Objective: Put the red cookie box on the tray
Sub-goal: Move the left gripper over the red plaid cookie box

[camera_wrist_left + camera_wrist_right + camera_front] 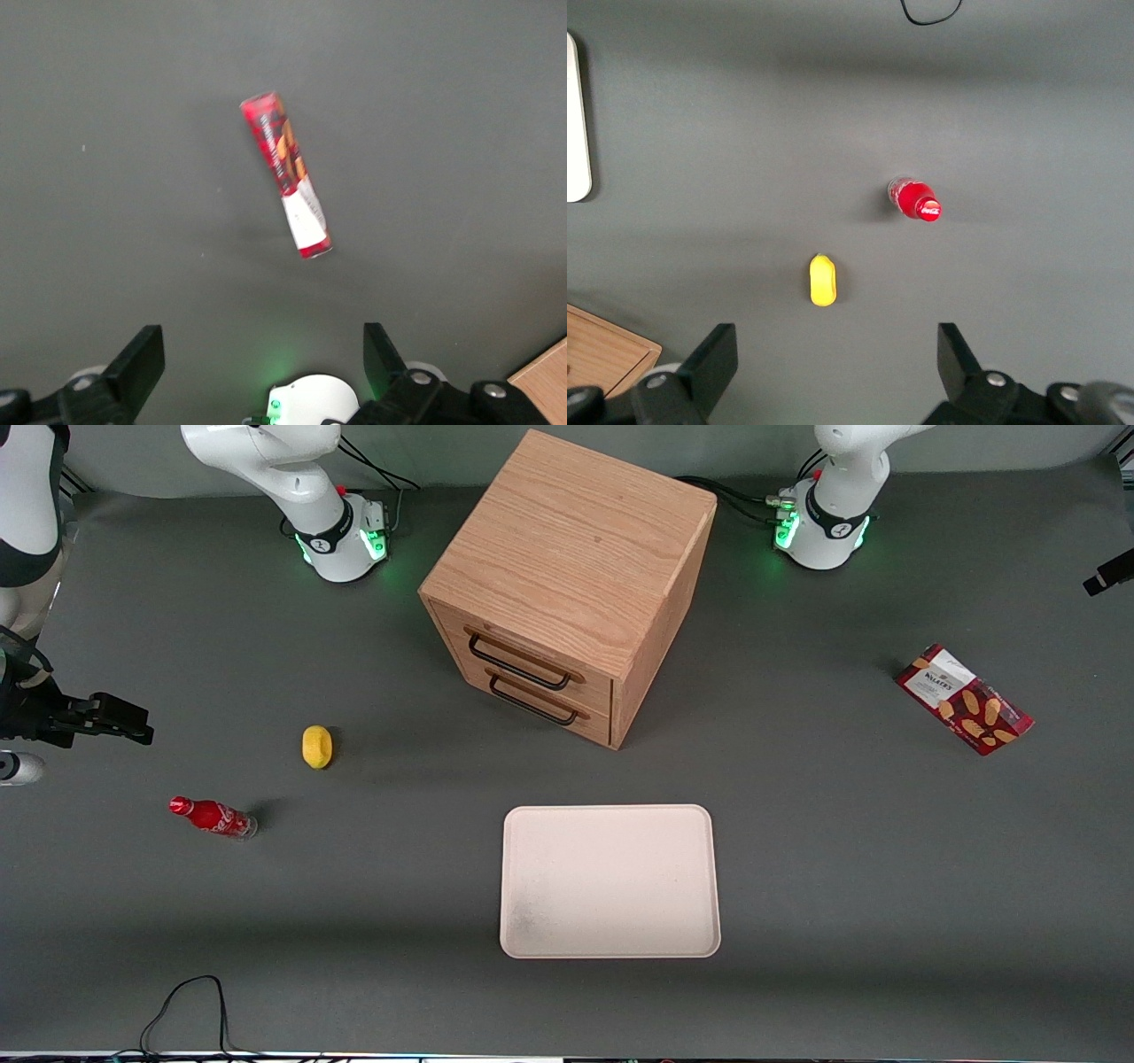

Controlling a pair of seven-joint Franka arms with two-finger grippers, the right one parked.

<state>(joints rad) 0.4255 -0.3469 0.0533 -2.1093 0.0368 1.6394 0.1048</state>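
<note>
Your gripper (263, 372) hung high above the box (286, 174) with fingers spread wide, holding nothing. The box stood on a narrow edge on the table, well apart from the tray (610, 881). You needed to descend, turning to span its thin sides.

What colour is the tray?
Cream-white tray, plainest in the front view; the hand hovers open above the table.

Even, fairly bright overhead light; soft short shadows by the red cookie box (964, 699) and drawer cabinet (570, 584). Gripper (263, 367) open over the table, fingers slightly blurred. Green LED glow at arm bases.
</note>
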